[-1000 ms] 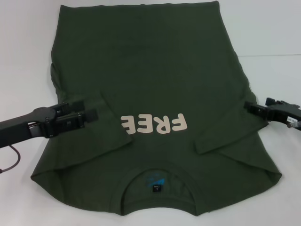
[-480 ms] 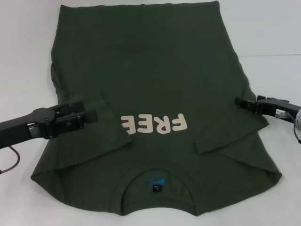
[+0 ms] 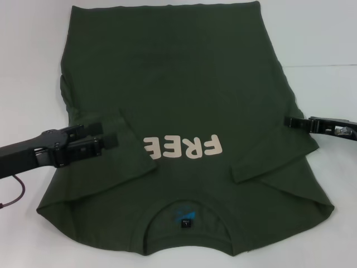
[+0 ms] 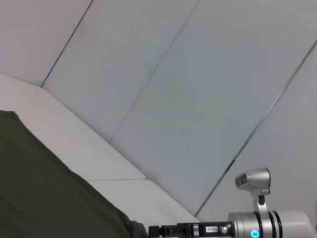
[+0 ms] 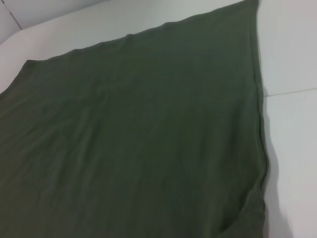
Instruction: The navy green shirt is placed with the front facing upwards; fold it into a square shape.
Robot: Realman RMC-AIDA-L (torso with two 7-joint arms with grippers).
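Observation:
The navy green shirt lies flat and face up on the white table. Its collar is nearest me and the cream "FREE" lettering reads upside down. Both short sleeves are folded inward onto the chest. My left gripper hovers open over the folded left sleeve, with nothing between its fingers. At the shirt's right side edge, beside the folded right sleeve, is my right gripper. The right wrist view shows only the shirt's body and its side edge.
White tabletop surrounds the shirt on all sides, with a seam line at the right. In the left wrist view a strip of shirt, the pale wall panels and the far right arm show.
My left gripper has slid slightly toward the lettering. The right gripper moved in toward the shirt's edge and turned.

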